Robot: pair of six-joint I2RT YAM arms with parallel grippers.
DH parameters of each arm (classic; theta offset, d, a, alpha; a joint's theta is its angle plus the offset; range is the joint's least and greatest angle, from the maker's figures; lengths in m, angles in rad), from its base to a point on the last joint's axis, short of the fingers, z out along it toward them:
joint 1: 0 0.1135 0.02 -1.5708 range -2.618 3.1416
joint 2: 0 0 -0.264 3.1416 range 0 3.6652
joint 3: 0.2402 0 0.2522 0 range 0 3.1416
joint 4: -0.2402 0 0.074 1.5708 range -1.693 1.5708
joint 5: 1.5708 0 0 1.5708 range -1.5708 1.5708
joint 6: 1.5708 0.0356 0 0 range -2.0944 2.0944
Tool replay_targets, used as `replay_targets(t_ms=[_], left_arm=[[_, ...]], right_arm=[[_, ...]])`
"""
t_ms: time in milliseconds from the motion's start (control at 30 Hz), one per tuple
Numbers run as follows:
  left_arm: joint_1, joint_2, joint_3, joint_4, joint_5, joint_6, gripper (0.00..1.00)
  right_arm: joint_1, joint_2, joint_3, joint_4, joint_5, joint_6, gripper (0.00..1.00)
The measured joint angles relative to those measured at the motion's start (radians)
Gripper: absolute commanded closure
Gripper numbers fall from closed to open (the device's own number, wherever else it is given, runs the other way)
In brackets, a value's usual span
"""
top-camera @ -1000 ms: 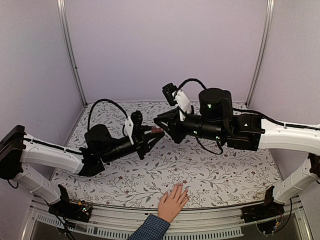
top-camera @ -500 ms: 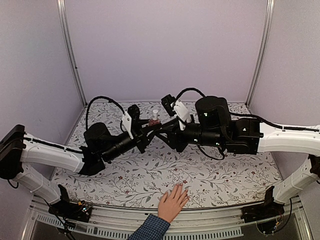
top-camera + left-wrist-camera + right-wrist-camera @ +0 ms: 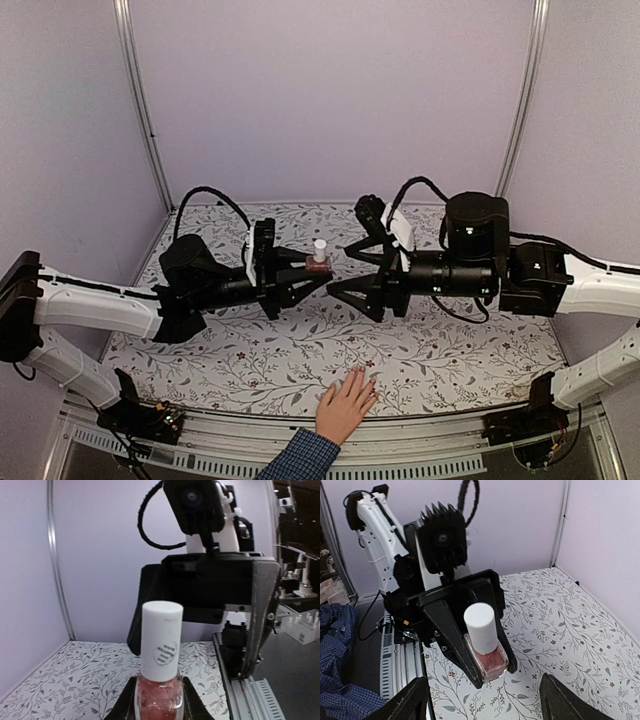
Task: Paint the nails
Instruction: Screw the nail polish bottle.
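From above, the left gripper [image 3: 318, 272] is clamped on a small pink bottle [image 3: 319, 264] with a white cap [image 3: 320, 245], held upright over the floral table [image 3: 450, 350]. The right gripper [image 3: 343, 270] faces it just beside, jaws spread wide and empty. The nails [image 3: 360, 374] tip a hand [image 3: 346, 405] lying flat at the table's near edge, well apart from both. The left wrist view shows the bottle [image 3: 160, 692] pinched low between its fingers [image 3: 192, 707]. The right wrist view shows the bottle [image 3: 489, 660] ahead of parted fingers [image 3: 410, 700].

Raised over mid-table [image 3: 450, 350]: bottle [image 3: 319, 258] upright in left gripper [image 3: 316, 272]. Right gripper [image 3: 340, 268] just right of it, facing, not touching. Human hand [image 3: 347, 403] flat at near edge, in front.
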Motion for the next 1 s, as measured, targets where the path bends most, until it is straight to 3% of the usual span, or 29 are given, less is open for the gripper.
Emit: replay_targets(t_ms=[233,467,667,700,1000], left_arm=[[0.002,0.021,0.075,-0.043,0.412,-0.042,1.0],[-0.014,0.098,0.127,-0.045,0.658,-0.102,1.0],[-0.035,0.145,0.16,-0.054,0.763,-0.127,1.0],[-0.042,0.159,0.173,-0.056,0.793,-0.132,1.0],[-0.05,0.167,0.188,-0.058,0.822,-0.134,1.0]], right_arm=[[0.0,-0.1,0.006,-0.029,-0.273,-0.179,0.31],[0.022,-0.042,0.108,-0.127,-0.431,-0.322,0.36],[0.053,0.027,0.166,-0.181,-0.487,-0.38,0.46],[0.061,0.05,0.175,-0.206,-0.498,-0.397,0.53],[0.066,0.066,0.193,-0.227,-0.521,-0.412,0.72]])
